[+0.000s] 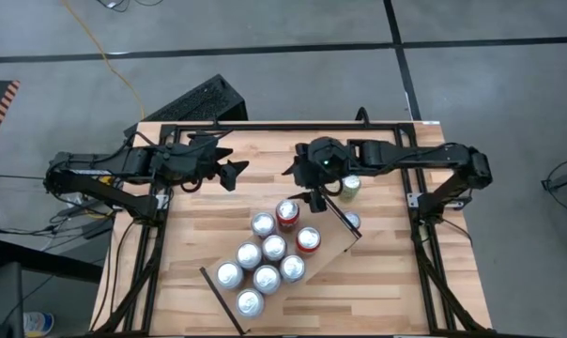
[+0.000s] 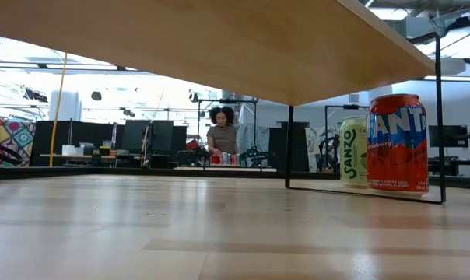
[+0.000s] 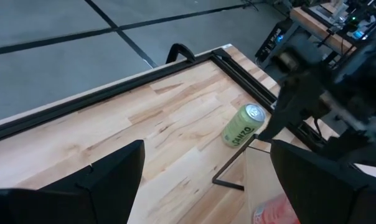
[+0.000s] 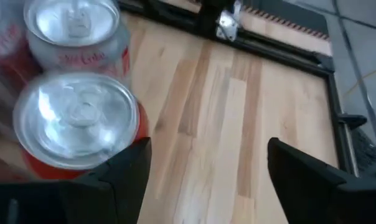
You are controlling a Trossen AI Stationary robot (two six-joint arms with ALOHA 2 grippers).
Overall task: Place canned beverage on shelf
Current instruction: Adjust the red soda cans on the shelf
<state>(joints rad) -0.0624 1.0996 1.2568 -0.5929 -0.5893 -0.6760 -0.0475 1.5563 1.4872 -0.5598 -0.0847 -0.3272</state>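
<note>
The shelf [image 1: 330,242] is a pale board on thin black legs, set aslant on the striped tabletop; the low view shows its underside [image 2: 219,39]. Several cans with silver tops stand on it, among them a red can [image 1: 287,214] [image 4: 76,127] at its far end. A green can [image 1: 349,186] [image 3: 243,124] [image 2: 353,149] stands on the tabletop beside the shelf, and a red Fanta can [image 2: 397,144] stands next to it. My right gripper [image 1: 314,199] [image 4: 206,180] hovers open above the shelf's far end, just beside the red can. My left gripper [image 1: 235,175] [image 3: 219,180] hangs open over the table's far left.
Black frame rails [image 1: 265,125] run along the table's far edge and both sides. A black keyboard-like thing [image 1: 204,99] lies on the floor beyond the far edge. Bare tabletop [image 1: 255,160] lies between the arms. A person [image 2: 222,128] stands in the room beyond.
</note>
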